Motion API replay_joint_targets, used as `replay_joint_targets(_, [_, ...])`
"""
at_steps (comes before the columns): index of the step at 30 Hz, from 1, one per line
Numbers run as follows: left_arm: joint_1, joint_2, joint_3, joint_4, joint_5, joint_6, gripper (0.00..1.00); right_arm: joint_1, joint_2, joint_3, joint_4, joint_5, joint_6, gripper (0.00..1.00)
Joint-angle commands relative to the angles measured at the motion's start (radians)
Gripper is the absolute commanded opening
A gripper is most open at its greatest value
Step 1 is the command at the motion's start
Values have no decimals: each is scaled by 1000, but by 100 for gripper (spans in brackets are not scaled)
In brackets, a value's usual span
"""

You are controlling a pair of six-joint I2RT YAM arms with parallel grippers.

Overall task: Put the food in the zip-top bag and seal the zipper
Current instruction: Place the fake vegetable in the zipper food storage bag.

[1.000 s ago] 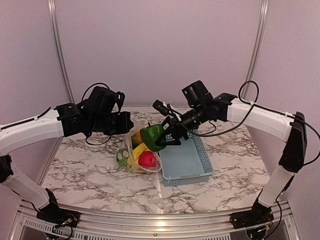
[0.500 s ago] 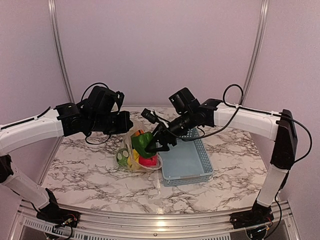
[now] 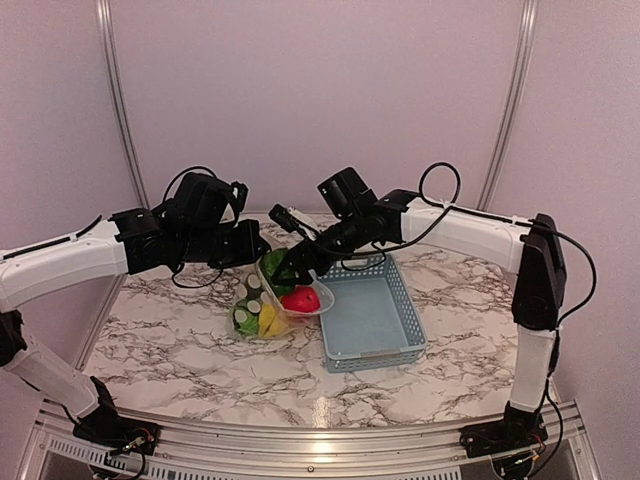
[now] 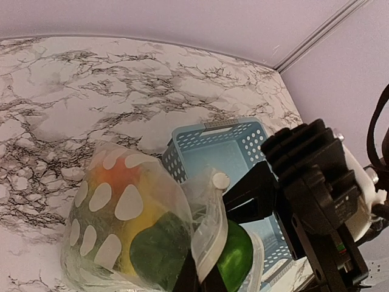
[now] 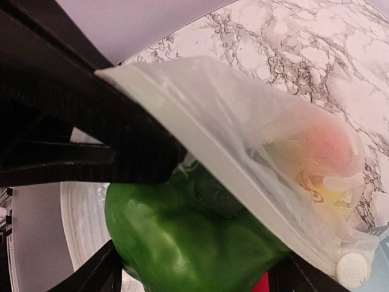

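The zip-top bag [image 3: 252, 300] lies on the marble table, clear with white dots, holding the pinkish-red apple [image 3: 301, 298], yellow pieces [image 3: 266, 320] and a dark green piece [image 4: 159, 248]. My left gripper [image 3: 256, 254] is shut on the bag's upper mouth edge, pinching the zipper [image 4: 214, 234] and holding the mouth up; its tips show in the left wrist view [image 4: 203, 278]. My right gripper [image 3: 287, 274] is opening around the green pepper [image 5: 182, 243] inside the bag mouth, under the raised zipper strip [image 5: 200, 141]. The pepper also shows in the left wrist view [image 4: 236, 255].
The light-blue slotted basket [image 3: 400, 300] stands right of the bag, touching it, with no food in it. The right arm's black wrist [image 4: 310, 194] hangs over the basket's far end. Marble table [image 3: 200, 370] lies around; walls enclose the back and sides.
My right gripper has carried the green pepper left and down from above the basket's edge into the bag mouth. My left gripper has held the bag edge in place.
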Motion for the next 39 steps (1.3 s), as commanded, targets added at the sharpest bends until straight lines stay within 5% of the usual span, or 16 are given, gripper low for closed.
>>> replay_joint_targets(1, [-4,-22,-22,30,32,-18,0,13,51,81,-10,21,41,81])
replay_joint_targets(8, [3,-51,-58,23,-16,-13,0,12,-16,51,-18,-26,-41,98])
replay_joint_targets(16, [27,-55,-58,16,11,51,0,-63,-143,68,-106,-172,-165,99])
replay_joint_targets(23, [32,-86,-46,-2,129,298,0,-258,-198,-42,-99,-232,-382,99])
replay_joint_targets(27, [32,-92,7,-70,278,469,0,-345,-154,-33,-182,-378,-562,73])
replay_joint_targets(31, [38,-100,30,-133,346,619,0,-329,-158,-85,-219,-315,-748,55])
replay_joint_targets(39, [49,-27,23,-135,323,643,0,-182,-274,-305,-108,-220,-899,50])
